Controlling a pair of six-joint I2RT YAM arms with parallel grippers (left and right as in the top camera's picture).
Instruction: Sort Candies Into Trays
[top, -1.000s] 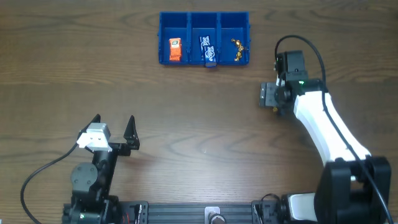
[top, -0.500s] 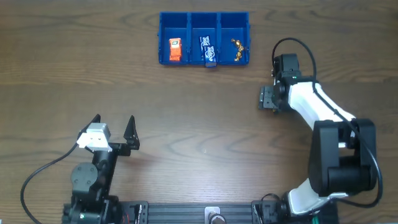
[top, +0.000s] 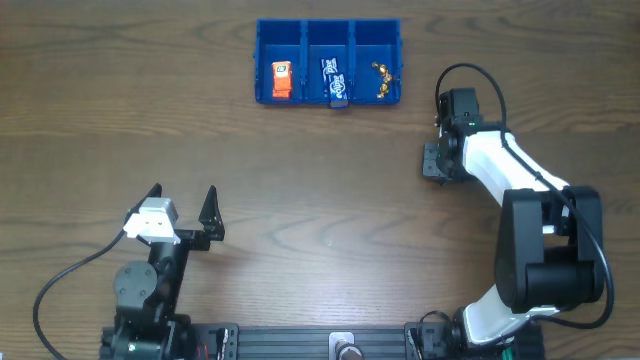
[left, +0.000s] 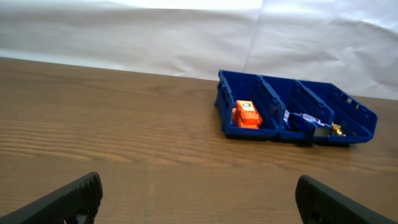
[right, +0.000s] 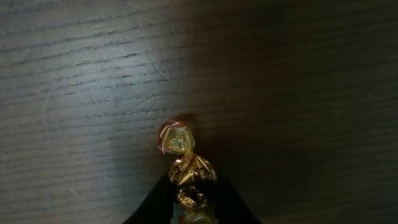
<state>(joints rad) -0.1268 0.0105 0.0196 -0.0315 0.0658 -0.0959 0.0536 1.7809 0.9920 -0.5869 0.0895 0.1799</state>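
A brown wood-grain table (top: 320, 180) carries everything, its grain running left to right. One thing lies directly on it: a blue plastic tray (top: 305, 40) at the far side, about in the middle. The tray sits flat, its long side running left to right, with two walls dividing it into three compartments side by side. The left wrist view shows its near wall (left: 249, 132) resting on the wood (left: 124, 124).
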